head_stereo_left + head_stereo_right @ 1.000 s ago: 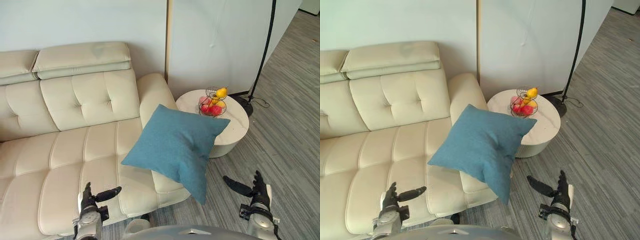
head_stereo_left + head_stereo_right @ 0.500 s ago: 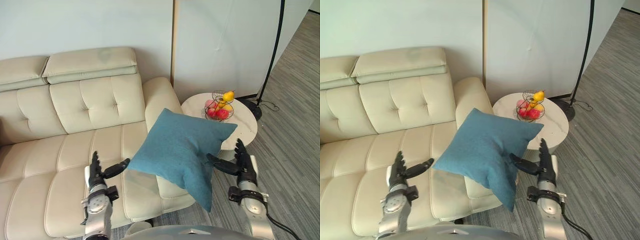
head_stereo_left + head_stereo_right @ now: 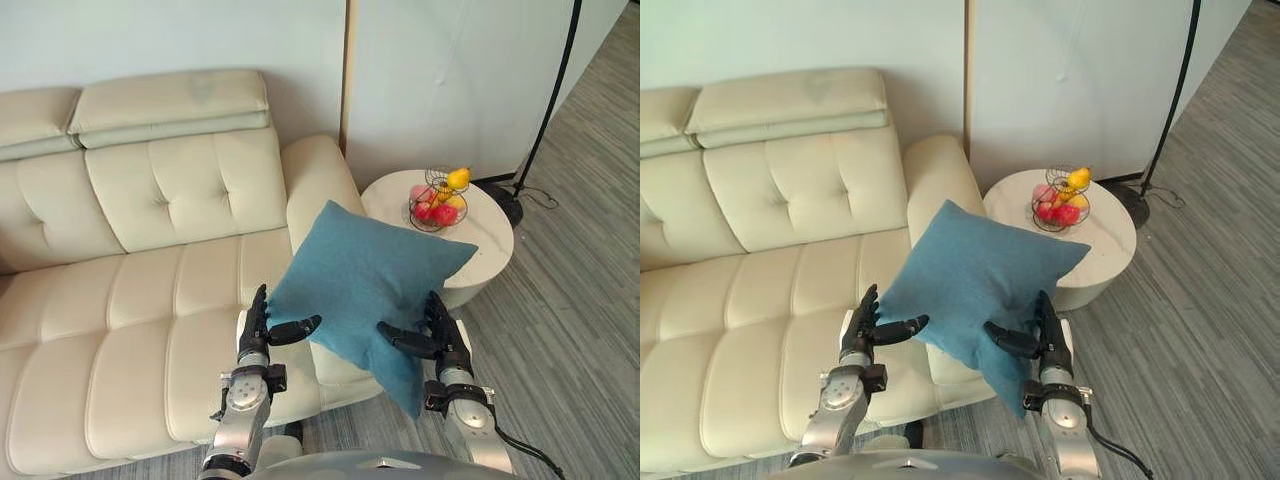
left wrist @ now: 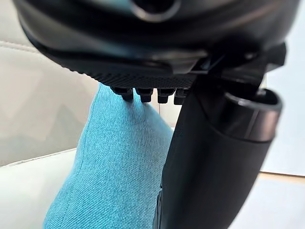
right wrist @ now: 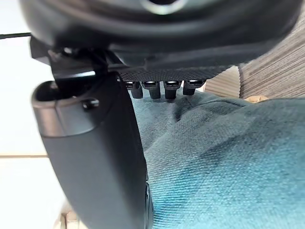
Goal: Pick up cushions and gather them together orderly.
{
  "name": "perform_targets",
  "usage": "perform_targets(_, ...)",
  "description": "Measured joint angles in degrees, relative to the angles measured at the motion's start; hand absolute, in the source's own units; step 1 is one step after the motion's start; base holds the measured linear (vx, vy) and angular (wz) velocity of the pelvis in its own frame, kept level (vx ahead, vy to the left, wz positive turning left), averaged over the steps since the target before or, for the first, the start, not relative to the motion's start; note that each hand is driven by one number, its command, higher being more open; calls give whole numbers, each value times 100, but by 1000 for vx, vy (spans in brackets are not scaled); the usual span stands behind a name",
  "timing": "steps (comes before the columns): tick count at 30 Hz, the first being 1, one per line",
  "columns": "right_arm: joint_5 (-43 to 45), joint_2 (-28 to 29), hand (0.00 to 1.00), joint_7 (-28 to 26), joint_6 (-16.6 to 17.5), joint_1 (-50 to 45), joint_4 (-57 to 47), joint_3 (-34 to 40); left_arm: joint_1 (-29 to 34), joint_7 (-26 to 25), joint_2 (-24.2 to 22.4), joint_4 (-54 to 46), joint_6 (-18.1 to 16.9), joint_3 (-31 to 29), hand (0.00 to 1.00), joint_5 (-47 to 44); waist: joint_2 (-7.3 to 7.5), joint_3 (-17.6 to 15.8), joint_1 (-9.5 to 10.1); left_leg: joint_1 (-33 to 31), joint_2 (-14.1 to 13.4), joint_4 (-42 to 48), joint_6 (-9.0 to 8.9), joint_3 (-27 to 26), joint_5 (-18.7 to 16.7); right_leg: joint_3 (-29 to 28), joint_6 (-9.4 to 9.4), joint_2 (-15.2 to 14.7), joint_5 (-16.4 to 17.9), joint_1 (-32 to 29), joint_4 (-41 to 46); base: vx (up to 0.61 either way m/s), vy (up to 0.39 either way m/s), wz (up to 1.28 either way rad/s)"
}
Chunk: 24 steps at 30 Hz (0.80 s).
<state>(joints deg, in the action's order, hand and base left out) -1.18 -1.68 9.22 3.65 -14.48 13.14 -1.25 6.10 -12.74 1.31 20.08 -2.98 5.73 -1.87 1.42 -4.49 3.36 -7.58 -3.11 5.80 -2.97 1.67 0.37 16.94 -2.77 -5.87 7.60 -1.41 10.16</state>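
Teal cushion (image 3: 372,272) rests on the sofa (image 3: 140,310); fingers spread, left hand (image 3: 257,326) at its 8 o'clock, right hand (image 3: 443,340) at 4.

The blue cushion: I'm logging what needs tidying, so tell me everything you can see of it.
The blue cushion is square, teal, woven-looking cloth. It leans tilted on the sofa armrest, its lowest corner hanging past the seat front. The open left hand and right hand flank its lower edges, touching the cloth.
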Motion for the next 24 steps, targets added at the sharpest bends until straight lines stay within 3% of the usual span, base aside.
perform_targets(3,-116,118,100,99,-65,-5,-153,-4,-198,-126,46,0,55,37,100,204,14,-159,-6,-195,-53,77,-16,-126,-12,-135,20,15,2,-270,117,-24,2,-21)
perform_targets(4,-134,158,100,141,-76,-32,-246,-14,-256,-165,82,0,76,54,0,249,16,-236,-12,-215,-63,98,-17,-158,-26,-167,22,18,2,-306,140,-40,7,-22)
perform_targets(6,-171,173,100,219,-84,-66,-425,-69,-331,-240,104,-1,82,63,0,254,25,-290,-11,-366,-101,206,-9,-255,-72,-266,36,18,10,-509,243,-43,13,-23)
perform_targets(7,-191,174,0,246,-85,-66,-511,-104,-361,-276,113,-1,87,67,0,259,24,-336,-15,-420,-102,251,-12,-302,-94,-314,36,17,10,-581,279,-29,21,-25)
perform_targets(14,-335,236,0,473,-89,63,-617,-252,-702,-506,407,61,106,322,0,266,62,-570,-4,-789,-135,471,10,-470,-192,-504,35,0,-17,-1009,414,-14,16,-14)
perform_targets(24,-96,158,0,599,3,975,-27,-403,-1198,-539,711,158,14,747,0,103,96,-728,-3,-843,-76,456,35,-588,-185,-649,-14,-8,-199,-1046,174,-9,30,-7)
